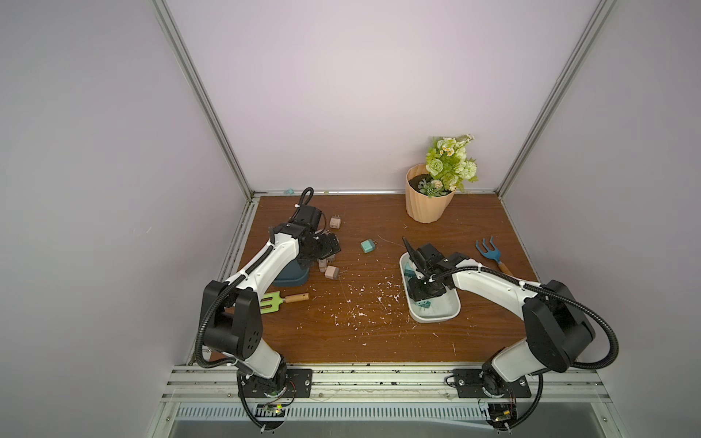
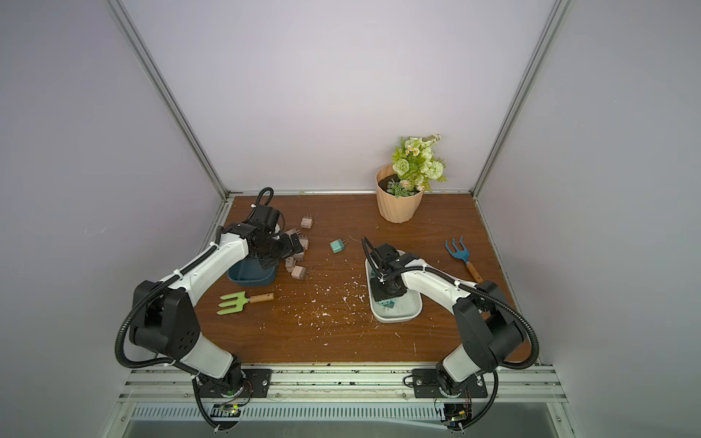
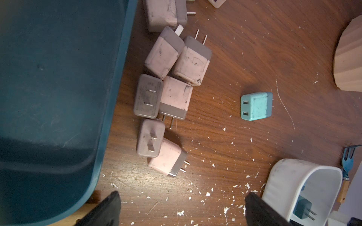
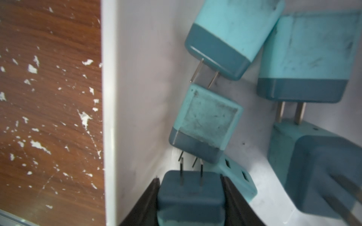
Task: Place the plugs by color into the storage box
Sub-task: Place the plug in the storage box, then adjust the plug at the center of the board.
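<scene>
My left end effector [image 3: 183, 193] hangs wide open, pointing down at the desk; my right end effector [image 4: 189, 177] is letting go of a teal plug [image 4: 190, 197].

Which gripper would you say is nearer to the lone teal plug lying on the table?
Left, likely. The left gripper hovers open beside the lone teal plug, over the pink plugs; the right gripper is farther, down in the white box.

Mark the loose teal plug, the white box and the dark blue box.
loose teal plug [image 3: 256, 106], left wrist view, pale top face.
white box [image 1: 443, 304], a top view, bare part of the floor.
dark blue box [image 3: 58, 78], left wrist view, bare inside.
</scene>
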`<control>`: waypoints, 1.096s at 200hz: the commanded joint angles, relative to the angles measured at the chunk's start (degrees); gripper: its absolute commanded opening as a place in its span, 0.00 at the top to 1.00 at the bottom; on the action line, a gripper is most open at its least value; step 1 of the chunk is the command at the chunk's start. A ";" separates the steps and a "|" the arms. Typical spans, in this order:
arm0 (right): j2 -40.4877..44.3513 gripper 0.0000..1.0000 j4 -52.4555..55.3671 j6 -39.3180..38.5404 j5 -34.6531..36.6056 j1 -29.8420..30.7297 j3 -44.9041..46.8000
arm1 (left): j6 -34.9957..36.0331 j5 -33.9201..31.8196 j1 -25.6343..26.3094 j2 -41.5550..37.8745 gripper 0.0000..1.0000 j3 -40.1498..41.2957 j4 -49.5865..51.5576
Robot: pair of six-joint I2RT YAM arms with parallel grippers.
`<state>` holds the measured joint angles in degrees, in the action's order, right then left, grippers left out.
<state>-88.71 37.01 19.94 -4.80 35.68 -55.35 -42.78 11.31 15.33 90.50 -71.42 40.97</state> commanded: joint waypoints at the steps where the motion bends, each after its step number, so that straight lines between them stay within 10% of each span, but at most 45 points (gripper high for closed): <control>1: -0.85 0.41 4.82 -0.77 0.97 0.31 -1.56 | -0.02 -0.28 0.42 0.40 0.00 -0.55 0.82; 70: -2.21 0.32 17.97 -2.41 6.46 1.46 -23.30 | -0.46 -0.14 0.42 2.45 0.00 -3.10 0.78; 219: -46.47 0.17 16.82 -4.09 -0.35 2.55 -73.52 | -2.24 -1.74 0.06 -0.86 0.00 0.14 0.87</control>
<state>-133.58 53.32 14.33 -5.85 37.93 -121.80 -43.59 10.83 15.33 91.29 -72.16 40.93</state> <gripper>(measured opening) 0.825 0.999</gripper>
